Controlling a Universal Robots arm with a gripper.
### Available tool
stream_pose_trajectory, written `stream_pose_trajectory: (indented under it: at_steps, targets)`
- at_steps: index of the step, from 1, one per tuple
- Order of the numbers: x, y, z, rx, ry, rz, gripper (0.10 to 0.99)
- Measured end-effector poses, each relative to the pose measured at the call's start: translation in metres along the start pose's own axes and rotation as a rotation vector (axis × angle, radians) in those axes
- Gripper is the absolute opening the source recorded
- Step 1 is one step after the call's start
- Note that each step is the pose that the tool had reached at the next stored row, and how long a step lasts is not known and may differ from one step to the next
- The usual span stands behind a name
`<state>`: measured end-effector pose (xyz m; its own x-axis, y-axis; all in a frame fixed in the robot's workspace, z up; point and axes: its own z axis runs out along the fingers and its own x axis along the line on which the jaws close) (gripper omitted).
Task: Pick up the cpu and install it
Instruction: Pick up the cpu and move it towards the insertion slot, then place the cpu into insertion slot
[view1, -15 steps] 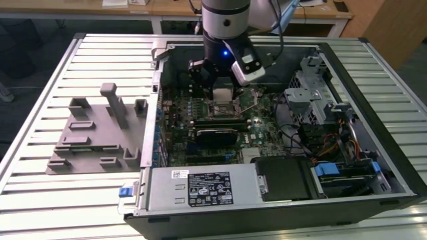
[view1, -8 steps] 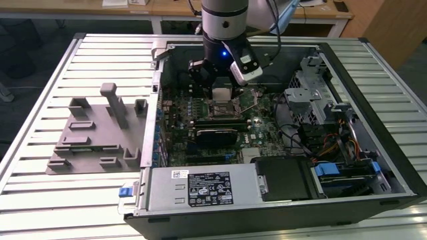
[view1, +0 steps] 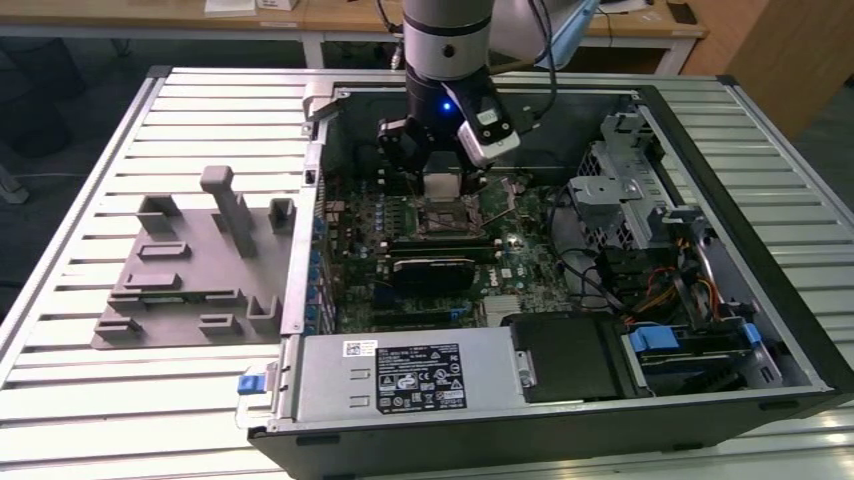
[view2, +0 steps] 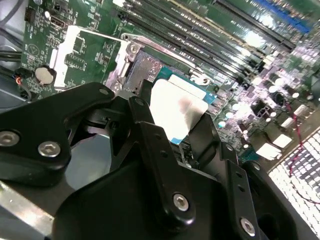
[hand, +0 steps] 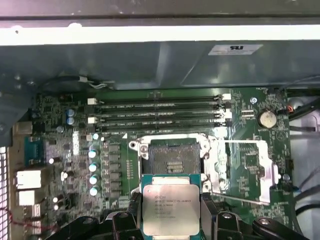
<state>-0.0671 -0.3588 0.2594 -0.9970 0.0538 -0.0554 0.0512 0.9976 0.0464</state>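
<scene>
Silver-topped cpu (hand: 171, 207) sits clamped flat in your gripper (hand: 171, 216) near the bare socket (hand: 173, 157), probably so it seats level.

Grey arm (view1: 447, 45), black gripper (view2: 175, 117) (silver screws (view2: 181, 201)), blue light (view1: 445, 106).

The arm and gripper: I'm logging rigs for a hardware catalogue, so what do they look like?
The arm is a pale grey cylinder; its black wrist carries a blue light and a small silver box, with a dark cable beside it. The gripper is black, with linked fingers and silver screws.
</scene>
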Motion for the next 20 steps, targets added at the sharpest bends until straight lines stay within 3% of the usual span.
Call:
stream_pose_trajectory:
  at_steps: [9, 20]
  targets:
    - [-0.0132, 0.0011, 0.0094, 0.0, 0.0002, 0.0, 0.545]
    - [-0.0147, 0.0012, 0.0109, 0.0, 0.0002, 0.0, 0.545]
